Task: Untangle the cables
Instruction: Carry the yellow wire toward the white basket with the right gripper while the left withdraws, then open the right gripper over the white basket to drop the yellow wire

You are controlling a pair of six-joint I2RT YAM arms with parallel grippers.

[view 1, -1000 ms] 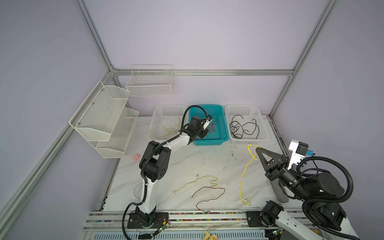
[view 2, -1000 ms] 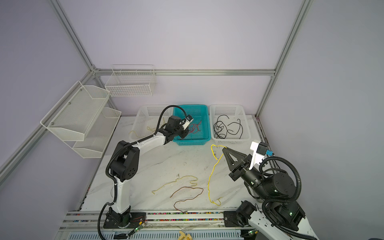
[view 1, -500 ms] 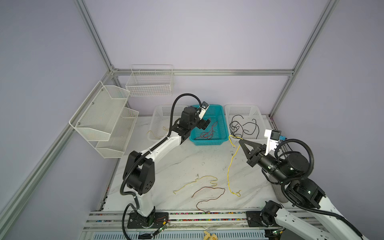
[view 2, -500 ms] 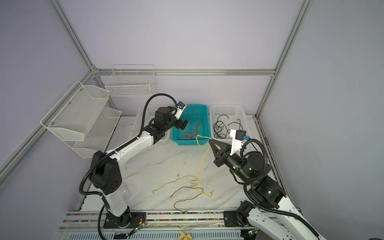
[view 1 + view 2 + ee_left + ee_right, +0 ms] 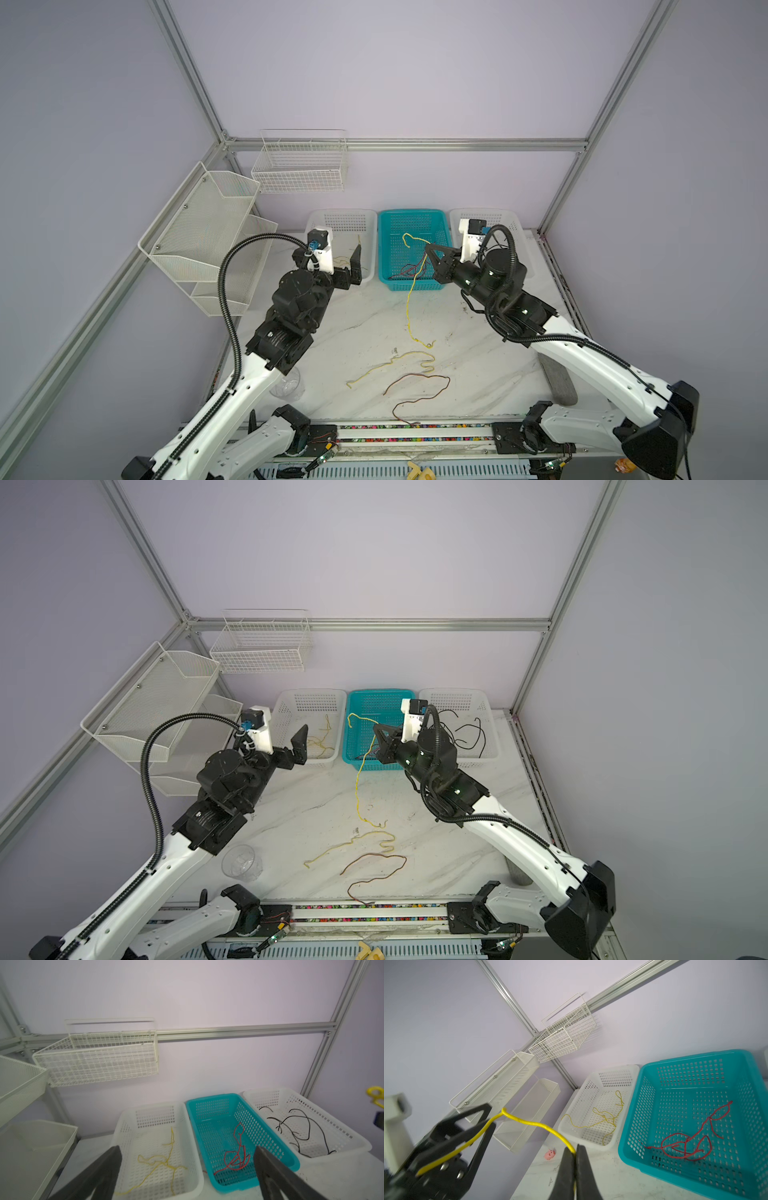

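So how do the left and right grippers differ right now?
The left gripper is open, fingers spread wide; the right gripper is shut. The left gripper holds nothing; the right gripper pinches a yellow cable that hangs down above the table. Both face the row of baskets.

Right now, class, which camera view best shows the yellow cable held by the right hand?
The right wrist view: the yellow cable is close up, pinched in the shut right hand. Both top views show the cable thin, hanging above the table. The left wrist view catches only a yellow loop at its edge.
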